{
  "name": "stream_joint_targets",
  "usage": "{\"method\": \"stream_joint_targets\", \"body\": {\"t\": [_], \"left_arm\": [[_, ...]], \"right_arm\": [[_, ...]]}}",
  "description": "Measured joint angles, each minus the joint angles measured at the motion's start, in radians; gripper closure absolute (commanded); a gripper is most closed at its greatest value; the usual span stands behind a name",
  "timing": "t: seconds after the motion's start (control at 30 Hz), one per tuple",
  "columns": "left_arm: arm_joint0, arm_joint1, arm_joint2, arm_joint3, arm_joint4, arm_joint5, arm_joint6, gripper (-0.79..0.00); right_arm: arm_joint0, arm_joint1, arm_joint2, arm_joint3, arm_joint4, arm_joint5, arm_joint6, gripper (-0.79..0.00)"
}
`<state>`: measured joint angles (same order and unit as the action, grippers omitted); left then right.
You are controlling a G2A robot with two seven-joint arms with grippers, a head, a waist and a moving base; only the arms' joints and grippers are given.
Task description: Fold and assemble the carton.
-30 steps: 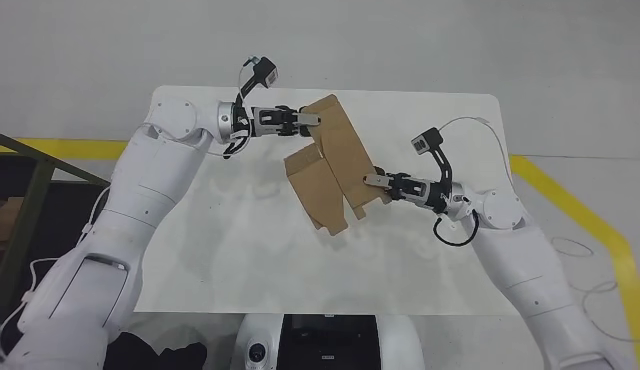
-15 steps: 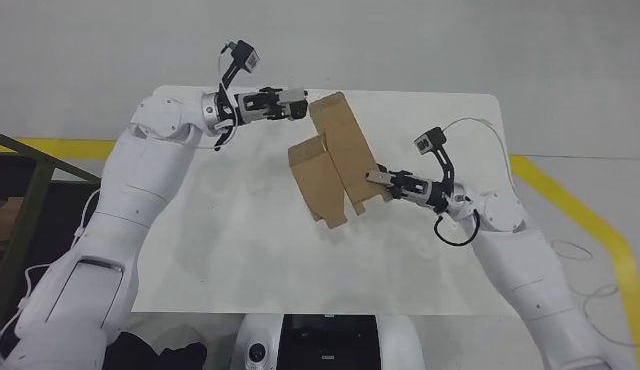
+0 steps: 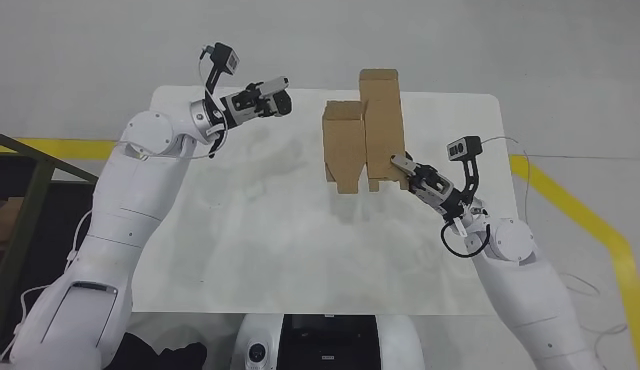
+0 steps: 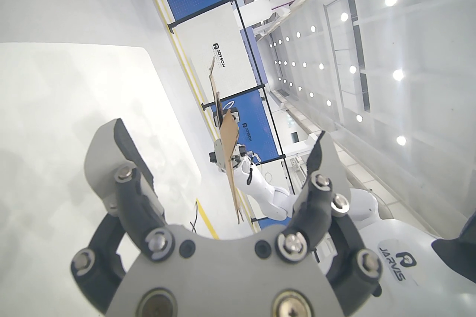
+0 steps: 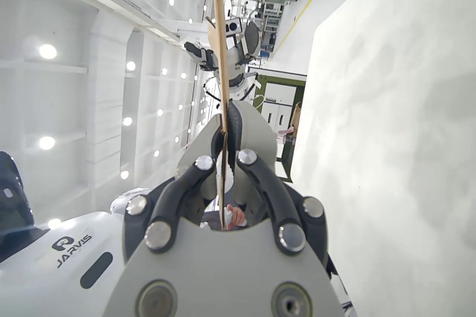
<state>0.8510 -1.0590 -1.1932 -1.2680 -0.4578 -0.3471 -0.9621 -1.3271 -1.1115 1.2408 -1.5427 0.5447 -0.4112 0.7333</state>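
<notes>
The right gripper point(image 3: 404, 160) pinches the flat brown carton point(image 3: 365, 130) by its edge and holds it up over the far side of the white table point(image 3: 250, 250). The left gripper point(image 3: 281, 94) is wide open with nothing in it, well away from the carton.

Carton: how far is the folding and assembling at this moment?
Done: the carton is held up above the table, with the right end effector shut on its edge. In hand: only holding; the left end effector is open, apart from it. Left: all folding, since the carton looks flat.
</notes>
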Motion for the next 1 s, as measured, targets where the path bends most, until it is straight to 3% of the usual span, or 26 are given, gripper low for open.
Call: {"method": "stream_joint_targets", "body": {"t": [0.6, 0.77, 1.0], "left_arm": [[0.010, -0.001, -0.001, -0.013, -0.002, 0.008, 0.021, -0.785], [0.027, -0.003, 0.004, -0.034, 0.011, 0.025, 0.049, -0.785], [0.026, -0.010, 0.036, -0.019, 0.034, 0.020, 0.016, -0.785]], "right_arm": [[0.000, -0.001, -0.001, -0.002, 0.000, 0.000, -0.001, 0.000], [-0.019, -0.009, -0.007, -0.022, -0.044, -0.023, -0.119, 0.000], [-0.072, -0.028, -0.016, -0.078, -0.089, 0.010, -0.400, 0.000]]}}
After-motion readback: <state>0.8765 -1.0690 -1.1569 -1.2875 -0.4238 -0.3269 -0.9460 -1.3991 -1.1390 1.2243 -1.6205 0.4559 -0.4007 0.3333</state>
